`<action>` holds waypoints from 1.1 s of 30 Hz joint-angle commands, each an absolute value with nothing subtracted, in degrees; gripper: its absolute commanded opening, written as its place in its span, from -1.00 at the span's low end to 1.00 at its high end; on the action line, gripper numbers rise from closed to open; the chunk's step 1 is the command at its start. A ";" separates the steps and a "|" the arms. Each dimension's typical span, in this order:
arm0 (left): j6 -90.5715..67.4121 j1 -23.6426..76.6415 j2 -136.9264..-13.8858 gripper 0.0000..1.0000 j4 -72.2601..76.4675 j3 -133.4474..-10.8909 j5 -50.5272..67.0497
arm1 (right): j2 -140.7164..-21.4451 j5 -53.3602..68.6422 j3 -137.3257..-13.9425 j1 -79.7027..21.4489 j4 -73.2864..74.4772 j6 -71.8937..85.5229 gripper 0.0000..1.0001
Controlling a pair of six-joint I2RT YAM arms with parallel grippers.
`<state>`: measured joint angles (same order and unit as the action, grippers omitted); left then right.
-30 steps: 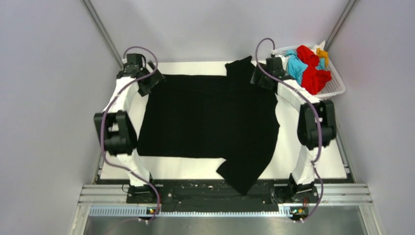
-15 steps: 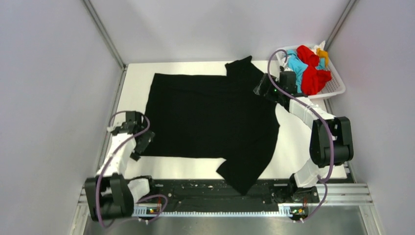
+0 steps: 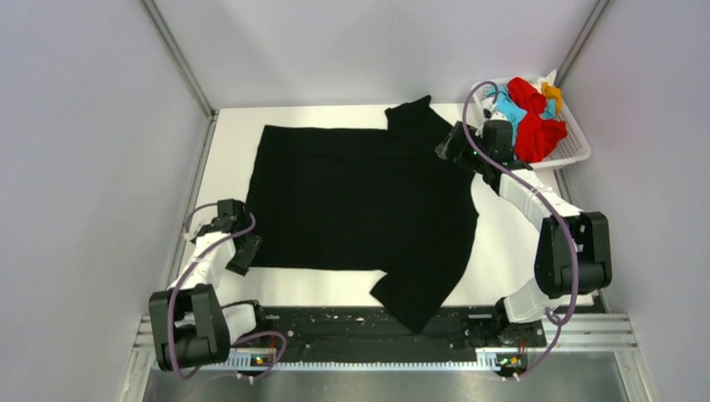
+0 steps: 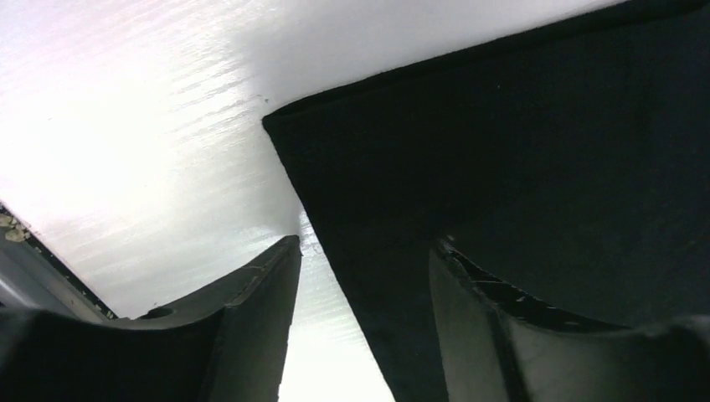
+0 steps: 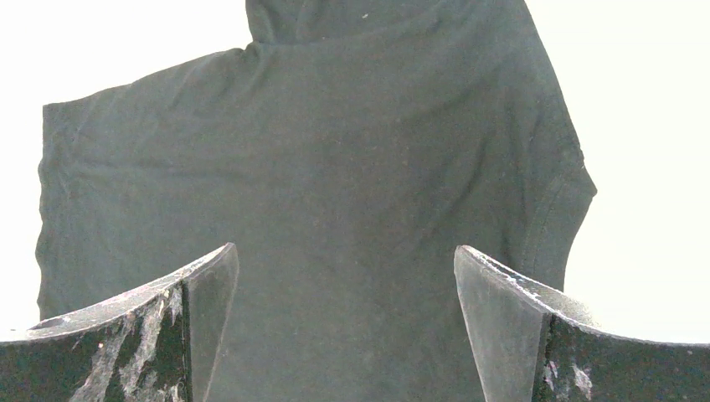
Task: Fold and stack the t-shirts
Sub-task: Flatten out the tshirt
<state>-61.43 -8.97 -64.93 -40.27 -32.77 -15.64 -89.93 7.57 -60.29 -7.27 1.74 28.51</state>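
A large black t-shirt [image 3: 360, 201] lies spread flat on the white table [image 3: 234, 134], one sleeve hanging over the near edge. My left gripper [image 3: 243, 251] sits low at its near-left corner. In the left wrist view the left gripper [image 4: 364, 244] is open and straddles the black t-shirt's [image 4: 519, 151] edge, one finger [image 4: 268, 285] over bare table, the other over cloth. My right gripper [image 3: 448, 151] hovers over the far-right shoulder; the right gripper [image 5: 345, 251] is wide open above the black t-shirt [image 5: 335, 151]. Red [image 3: 536, 134], turquoise [image 3: 512, 107] and orange-yellow [image 3: 550, 88] t-shirts sit bunched in the basket.
The white lattice basket [image 3: 578, 155] stands at the far right corner, just behind the right wrist. Grey walls close in the table on the left, right and back. A black metal rail [image 3: 352, 327] carrying both arm bases runs along the near edge.
The left arm swung from the shirt's far-left corner down to its near-left corner, and its jaws narrowed. The right arm shifted slightly right and stayed wide open.
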 commanded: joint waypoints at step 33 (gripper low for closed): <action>-56.62 -9.32 -64.74 -1.00 -32.98 -30.77 -10.43 | -78.38 8.93 -58.41 -53.57 48.41 9.50 0.38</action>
